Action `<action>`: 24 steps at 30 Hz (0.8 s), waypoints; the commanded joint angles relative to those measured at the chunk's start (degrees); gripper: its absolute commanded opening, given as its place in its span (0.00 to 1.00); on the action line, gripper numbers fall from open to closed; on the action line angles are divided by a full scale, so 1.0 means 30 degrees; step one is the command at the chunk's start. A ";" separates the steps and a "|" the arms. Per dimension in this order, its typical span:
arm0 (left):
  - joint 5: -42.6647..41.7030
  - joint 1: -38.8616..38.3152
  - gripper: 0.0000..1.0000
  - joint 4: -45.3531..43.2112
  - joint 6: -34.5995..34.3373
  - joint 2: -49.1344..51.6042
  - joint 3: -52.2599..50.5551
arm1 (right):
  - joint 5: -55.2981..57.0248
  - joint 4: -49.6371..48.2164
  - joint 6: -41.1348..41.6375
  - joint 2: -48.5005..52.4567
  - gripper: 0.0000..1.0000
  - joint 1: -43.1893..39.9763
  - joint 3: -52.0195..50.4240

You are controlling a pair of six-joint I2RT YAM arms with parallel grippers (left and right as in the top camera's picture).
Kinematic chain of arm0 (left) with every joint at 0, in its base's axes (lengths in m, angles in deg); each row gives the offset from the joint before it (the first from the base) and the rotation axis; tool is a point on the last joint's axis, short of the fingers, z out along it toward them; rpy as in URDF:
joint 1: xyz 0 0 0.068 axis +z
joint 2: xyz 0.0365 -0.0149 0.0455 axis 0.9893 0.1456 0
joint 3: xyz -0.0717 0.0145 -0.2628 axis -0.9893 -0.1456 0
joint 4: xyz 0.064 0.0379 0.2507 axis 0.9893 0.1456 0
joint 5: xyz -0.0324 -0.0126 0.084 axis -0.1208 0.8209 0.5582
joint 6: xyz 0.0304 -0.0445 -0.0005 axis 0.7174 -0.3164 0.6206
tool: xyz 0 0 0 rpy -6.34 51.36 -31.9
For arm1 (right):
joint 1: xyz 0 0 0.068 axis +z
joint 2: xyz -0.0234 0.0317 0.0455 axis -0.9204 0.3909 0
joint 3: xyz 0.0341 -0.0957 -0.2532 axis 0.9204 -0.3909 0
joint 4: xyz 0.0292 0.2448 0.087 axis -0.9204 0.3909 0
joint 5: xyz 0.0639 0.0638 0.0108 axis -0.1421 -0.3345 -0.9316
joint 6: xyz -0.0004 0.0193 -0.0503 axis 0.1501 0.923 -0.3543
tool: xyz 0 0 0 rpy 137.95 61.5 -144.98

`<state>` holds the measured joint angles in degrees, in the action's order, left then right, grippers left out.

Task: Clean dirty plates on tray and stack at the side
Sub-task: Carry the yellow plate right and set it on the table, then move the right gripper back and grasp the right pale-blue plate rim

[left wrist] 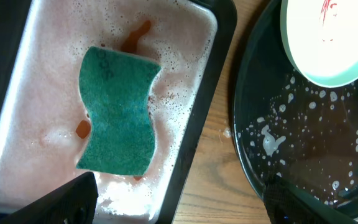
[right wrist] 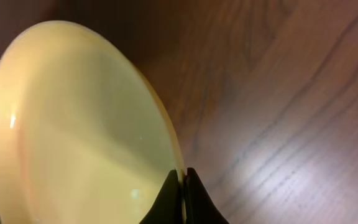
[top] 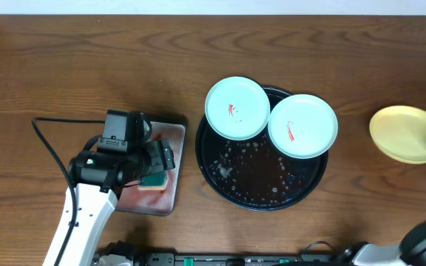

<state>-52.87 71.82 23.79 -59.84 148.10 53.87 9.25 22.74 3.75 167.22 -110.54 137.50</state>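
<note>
Two pale mint plates with red smears, one on the left (top: 237, 108) and one on the right (top: 303, 125), rest on the far rim of the wet black tray (top: 261, 193). My right gripper (right wrist: 182, 180) is shut on the rim of the pale yellow plate (right wrist: 73, 130), which sits over the wood at the far right (top: 404, 133). My left gripper (left wrist: 179, 199) is open above a green sponge (left wrist: 117, 112) lying in the foamy rectangular tray (left wrist: 191, 143). The black tray also shows in the left wrist view (left wrist: 253, 162).
The black-rimmed rectangular tray (top: 176, 177) holds pinkish soapy water left of the black tray. A black cable (top: 46, 140) on my left arm loops above the wood at the left. Bare wood lies between the trays and along the far side.
</note>
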 commanded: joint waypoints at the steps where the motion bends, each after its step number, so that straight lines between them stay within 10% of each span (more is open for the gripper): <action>1: -0.0022 0.0087 0.85 0.0036 0.0255 -0.0036 0.0488 | -0.0379 -0.0131 0.0721 0.1880 0.01 -0.0233 0.0219; 7: -0.0022 0.0087 0.86 0.0036 0.0255 -0.0036 0.0488 | -0.0517 0.0007 0.0109 0.3504 0.04 -0.0204 0.0219; 15: -0.0022 0.0087 0.86 0.0036 0.0255 -0.0036 0.0488 | -0.5829 0.0189 -0.0984 0.0474 0.45 0.0007 0.0262; 24: -0.0022 0.0087 0.85 0.0036 0.0255 -0.0036 0.0488 | -0.3330 0.2135 -0.4226 -0.2820 0.41 0.7570 0.0080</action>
<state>-52.87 71.82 23.81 -59.84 148.10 53.87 -5.85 28.79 -5.61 157.73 -95.44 138.01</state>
